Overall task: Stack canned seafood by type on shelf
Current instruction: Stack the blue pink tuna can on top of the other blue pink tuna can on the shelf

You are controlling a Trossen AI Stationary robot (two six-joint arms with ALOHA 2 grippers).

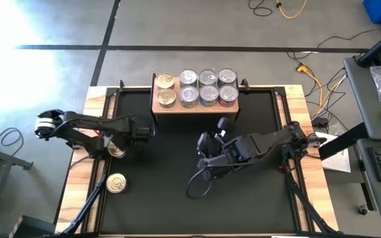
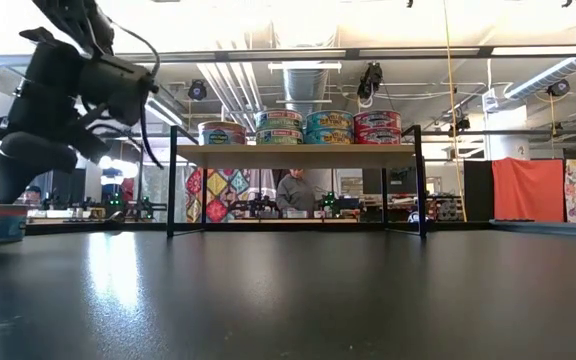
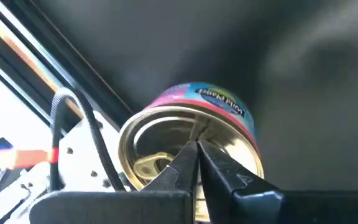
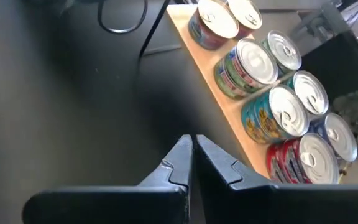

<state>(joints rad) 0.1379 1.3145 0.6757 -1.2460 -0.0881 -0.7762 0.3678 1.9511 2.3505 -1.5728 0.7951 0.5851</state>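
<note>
1. The left gripper [image 3: 196, 163] was found at the left edge of the table [image 1: 177, 198], its fingers pressed together above the gold lid of a can [image 3: 191, 140]; nothing was clamped between them.
2. That can [image 1: 116, 149], with a pink and blue label, was seen standing upright on the black tabletop just beside the left rail, partly hidden under the left arm in the high view.
3. A second gold-lidded can [image 1: 116, 183] was seen alone on the table, nearer than the first and close to the left edge.
4. The right gripper [image 4: 191, 163] was held over the middle of the table, near the shelf's front edge, with its fingers together and nothing held.
5. The shelf [image 1: 196, 108] was placed at the far middle of the table, a light-wood board on dark legs.
6. Eight lids were counted on the shelf from above: two gold cans [image 1: 166, 89] at its left end and six silver cans [image 1: 208, 86] in two rows to their right.
7. In the low view the shelf cans [image 2: 303, 127] with green, blue and red labels were seen stacked two high.
8. A person [image 2: 293, 190] was seen in the room behind the shelf.
</note>
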